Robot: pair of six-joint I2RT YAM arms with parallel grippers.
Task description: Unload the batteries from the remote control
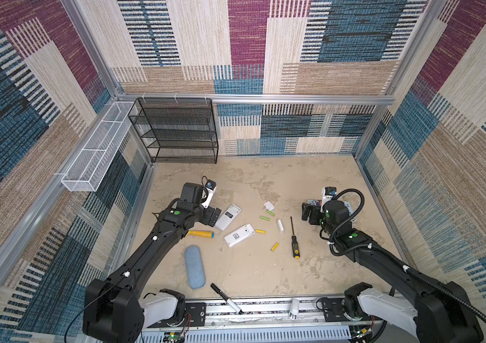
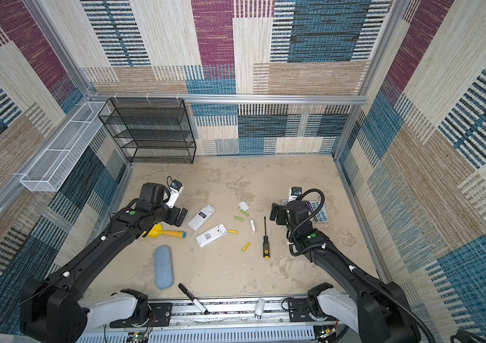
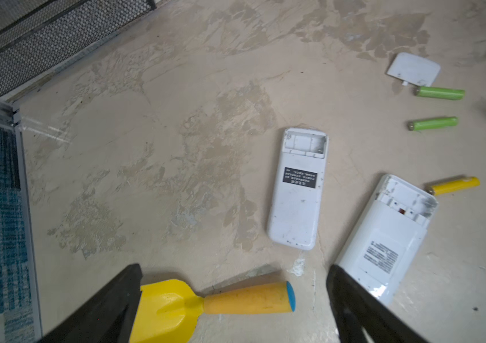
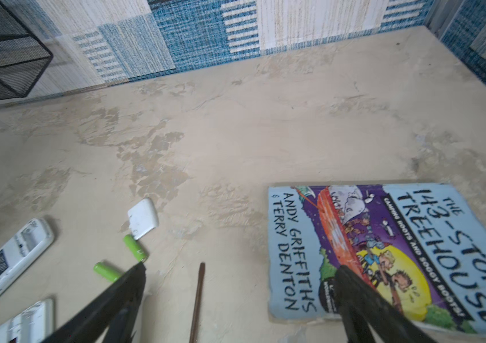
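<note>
Blue, tan and maroon patchwork walls box in a beige tabletop (image 1: 310, 178), with a black mesh rack (image 1: 176, 130) at the back and a white wire basket (image 1: 93, 148) on the left wall. Mid-table, two lime green batteries (image 1: 270, 213) (image 1: 264, 218) lie by a white cover (image 1: 269, 205), and two yellow batteries (image 1: 260, 231) (image 1: 274, 246) lie to the right of two face-down white remotes (image 1: 228, 217) (image 1: 239, 235) with empty compartments. The left claw (image 1: 215, 216), apart and empty, hovers by the farther remote near a yellow scoop (image 1: 201, 234); the right claw (image 1: 307, 213), apart and empty, hangs near a paperback (image 4: 295, 237), a screwdriver (image 1: 294, 245) between it and the batteries.
</note>
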